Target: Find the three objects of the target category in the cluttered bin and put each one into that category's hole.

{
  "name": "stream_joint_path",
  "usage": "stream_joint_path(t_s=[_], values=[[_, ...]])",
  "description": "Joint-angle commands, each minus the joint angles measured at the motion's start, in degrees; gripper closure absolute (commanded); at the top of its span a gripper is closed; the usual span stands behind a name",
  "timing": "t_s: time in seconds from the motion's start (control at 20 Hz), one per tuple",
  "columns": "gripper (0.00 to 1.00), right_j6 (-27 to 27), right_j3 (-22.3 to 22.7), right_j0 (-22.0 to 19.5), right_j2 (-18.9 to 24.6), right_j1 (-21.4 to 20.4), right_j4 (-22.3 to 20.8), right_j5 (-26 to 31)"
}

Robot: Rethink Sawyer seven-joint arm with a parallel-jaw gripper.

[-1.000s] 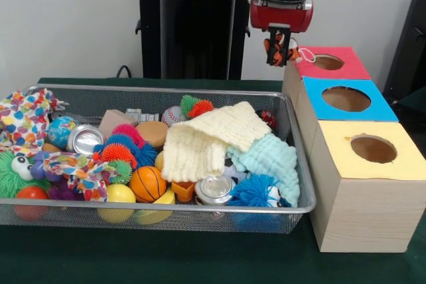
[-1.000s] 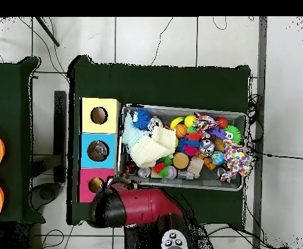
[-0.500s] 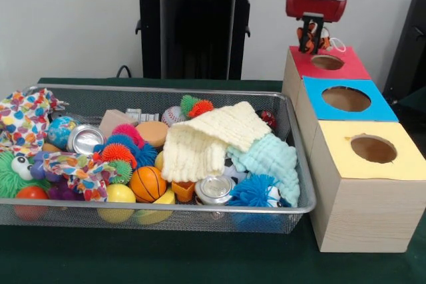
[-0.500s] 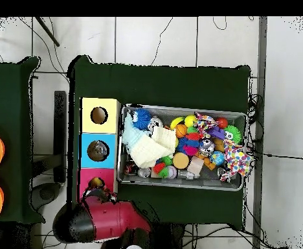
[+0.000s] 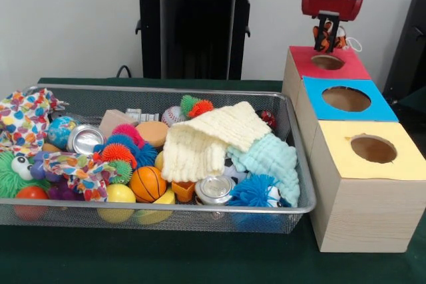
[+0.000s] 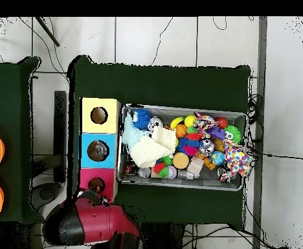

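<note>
The silver wire-mesh bin [image 5: 166, 91] [image 6: 180, 183] holds a heap of toys, balls, cans and cloths. My gripper [image 5: 327, 36] hangs over the round hole of the red-topped box [image 5: 327, 62] at the far right. It is shut on a small orange, black and white toy [image 5: 331, 38] with a white loop at its side. In the overhead view the arm's red end [image 6: 89, 217] covers the gripper beside the red box [image 6: 96, 184].
A blue-topped box [image 5: 346, 99] and a yellow-topped box [image 5: 373, 149] stand in a row with the red one, right of the bin. A cream knit cloth [image 5: 206, 138] and a mint cloth [image 5: 269, 157] lie over the bin's right half. The black pedestal [image 5: 193, 24] stands behind.
My gripper has carried the small toy from the bin's far right corner rightward, until it hangs over the red box's hole. The bin's contents have not moved.
</note>
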Motion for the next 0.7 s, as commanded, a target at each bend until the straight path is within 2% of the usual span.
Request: stream_joint_path(t_s=[0.05, 0.45, 0.7], values=[[1.00, 13.44, 1.17, -1.97, 0.28, 4.00, 3.70, -6.83], [1.00, 9.95, 0.55, -6.55, 2.37, 4.65, 2.48, -7.17], [1.00, 10.39, -0.03, -5.54, 1.61, 4.45, 2.86, -6.36]])
